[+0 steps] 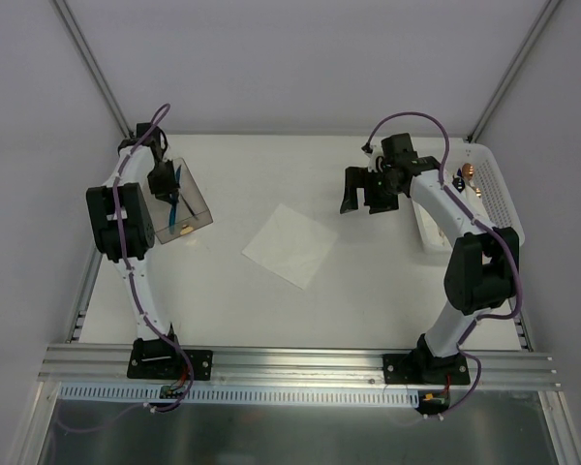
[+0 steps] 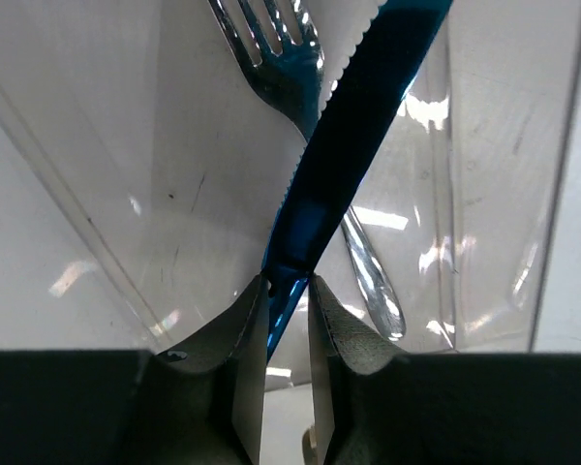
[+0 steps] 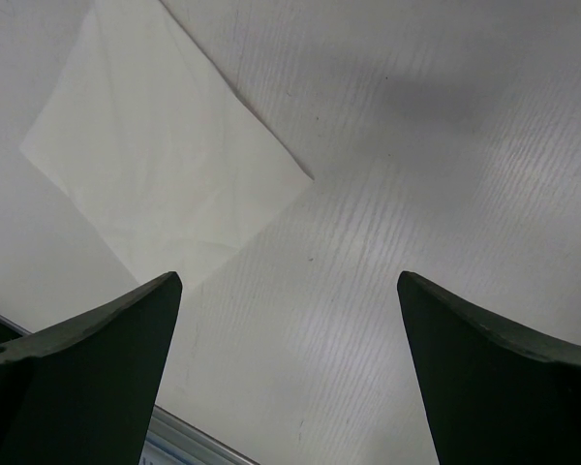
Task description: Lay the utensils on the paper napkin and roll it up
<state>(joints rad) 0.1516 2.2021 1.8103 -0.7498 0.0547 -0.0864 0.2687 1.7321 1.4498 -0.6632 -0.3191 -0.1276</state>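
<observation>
The left gripper (image 2: 289, 291) was closed on the middle of a blue knife (image 2: 358, 116) inside the clear container (image 2: 97, 194), with a fork (image 2: 281, 58) behind it. The paper napkin (image 1: 290, 245) lay flat on the table (image 1: 368, 300), well apart from the container. The right gripper (image 3: 289, 281) hung near the napkin, its jaws wide open and empty. I judge this was the pick-up step. Next, the knife should be lifted clear of the wall and carried to the napkin.
</observation>
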